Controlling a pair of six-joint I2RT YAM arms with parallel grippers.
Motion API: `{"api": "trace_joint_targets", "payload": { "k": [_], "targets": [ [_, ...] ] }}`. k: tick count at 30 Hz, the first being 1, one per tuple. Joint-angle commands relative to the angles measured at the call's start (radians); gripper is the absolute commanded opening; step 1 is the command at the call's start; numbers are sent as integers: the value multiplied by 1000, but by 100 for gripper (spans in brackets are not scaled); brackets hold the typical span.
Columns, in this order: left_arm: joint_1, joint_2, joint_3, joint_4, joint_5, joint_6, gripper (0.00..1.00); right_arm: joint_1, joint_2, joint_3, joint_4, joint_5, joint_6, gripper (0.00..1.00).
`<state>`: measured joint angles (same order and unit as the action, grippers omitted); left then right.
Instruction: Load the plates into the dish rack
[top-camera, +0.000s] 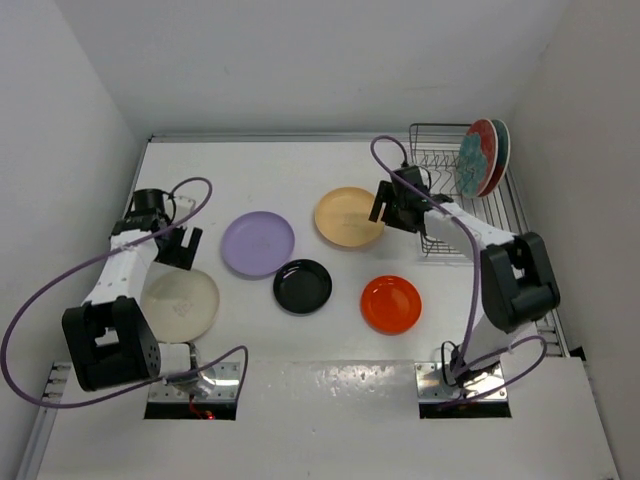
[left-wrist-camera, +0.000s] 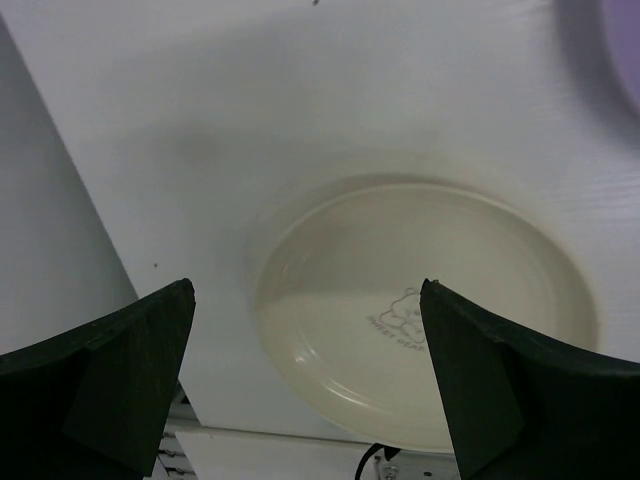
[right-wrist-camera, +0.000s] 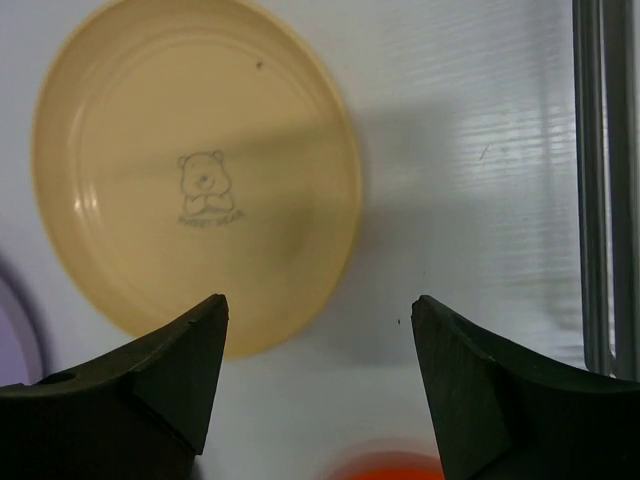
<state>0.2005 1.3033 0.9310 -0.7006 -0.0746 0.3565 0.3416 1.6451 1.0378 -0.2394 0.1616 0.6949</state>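
Mid-frame in the overhead view, the black plate (top-camera: 302, 285) is glossy, and the orange plate (top-camera: 390, 304) to its right has a softer sheen. The pale yellow plate (right-wrist-camera: 195, 170) looks smooth and matt. The dish rack (top-camera: 435, 160), upper right, is thin dark metal wire. The white table (right-wrist-camera: 480, 150) shows a fine ribbed grain.

The dish rack (top-camera: 440, 165) sits at the far right corner of the table (top-camera: 300, 170). At its far end two plates stand on edge, close together, the inner plate (top-camera: 476, 160) left of the outer plate (top-camera: 500, 145). Five more lie flat on the table. The far plate (top-camera: 345, 218) lies just left of the rack, and the left-centre plate (top-camera: 258, 243) lies left of that. The middle plate (top-camera: 302, 286) lies in front of those two, between them and close to the left-centre plate. The near-right plate (top-camera: 391, 304) lies to its right, apart from it. The leftmost plate (top-camera: 180, 304) lies at the near left, with the left gripper (top-camera: 180, 245) near its far rim. The right gripper (top-camera: 384, 205) hangs by the far plate's right rim.
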Motion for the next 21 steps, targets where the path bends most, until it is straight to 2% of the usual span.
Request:
{"api": "trace_joint_targets", "payload": {
  "k": [1,4,8,9,12,15,16,17,18,21],
  "targets": [
    [77,-55,-44,53,-44,47,100,4,105,99,-15,55,90,73],
    [128,-87,-75,53,-44,58,100,0,194,142,-28,49,138,69],
    [139,-111,-100,53,-44,67,100,-12,268,153,26,16,172,60],
    [139,-111,-100,53,-44,67,100,-12,301,156,26,15,182,52],
    [139,-111,-78,53,-44,67,100,-13,332,186,-10,36,189,39],
    [139,-91,-48,53,-34,67,100,-10,329,157,8,59,193,23],
    [139,-82,-31,53,-34,67,100,-12,320,150,15,76,184,9],
    [139,-82,-21,53,-22,67,100,-12,317,145,11,90,181,3],
    [139,-70,-12,53,-22,58,100,-12,317,149,11,98,172,0],
    [139,-39,31,53,-2,48,100,-9,292,194,0,122,100,0]
  ]
}}
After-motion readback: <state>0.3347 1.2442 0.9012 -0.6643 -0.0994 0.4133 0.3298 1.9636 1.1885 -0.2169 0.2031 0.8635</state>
